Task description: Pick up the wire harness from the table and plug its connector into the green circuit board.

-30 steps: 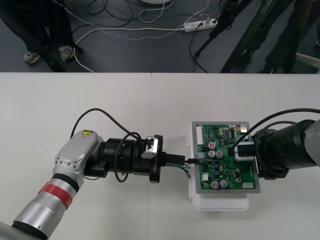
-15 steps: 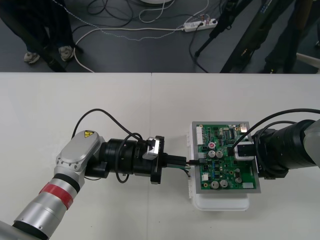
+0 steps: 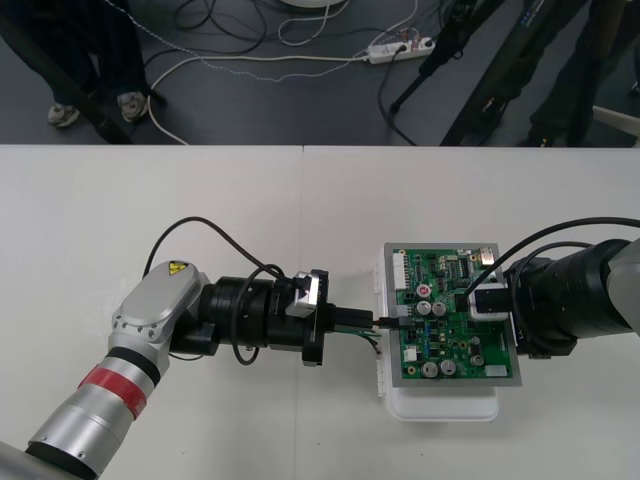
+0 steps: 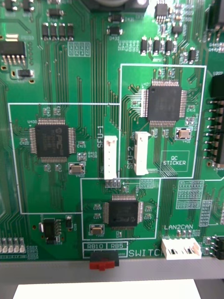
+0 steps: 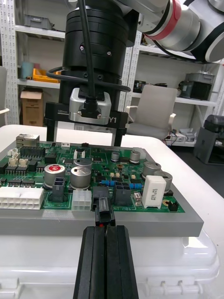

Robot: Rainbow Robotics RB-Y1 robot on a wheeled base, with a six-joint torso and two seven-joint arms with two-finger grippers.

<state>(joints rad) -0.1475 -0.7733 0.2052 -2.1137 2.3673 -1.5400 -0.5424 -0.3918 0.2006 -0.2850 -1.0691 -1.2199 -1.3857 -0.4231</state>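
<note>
One green circuit board [image 3: 450,315] on one white base [image 3: 440,405], one wire harness [image 3: 383,322], two grippers. Left wrist view: left gripper [image 5: 106,229] pinched tight on black plug [image 5: 103,216] at the board-edge connector; can't tell if seated. Front view adds a green wire [image 3: 372,341]. Right gripper [image 5: 85,138] fingers apart, over the board's far edge.

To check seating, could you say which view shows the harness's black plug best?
The left wrist view: the plug sits close up at the left gripper's shut fingertips, against the green board's edge. The front view gives it as a dark speck; the right wrist view faces the board's chips.
</note>
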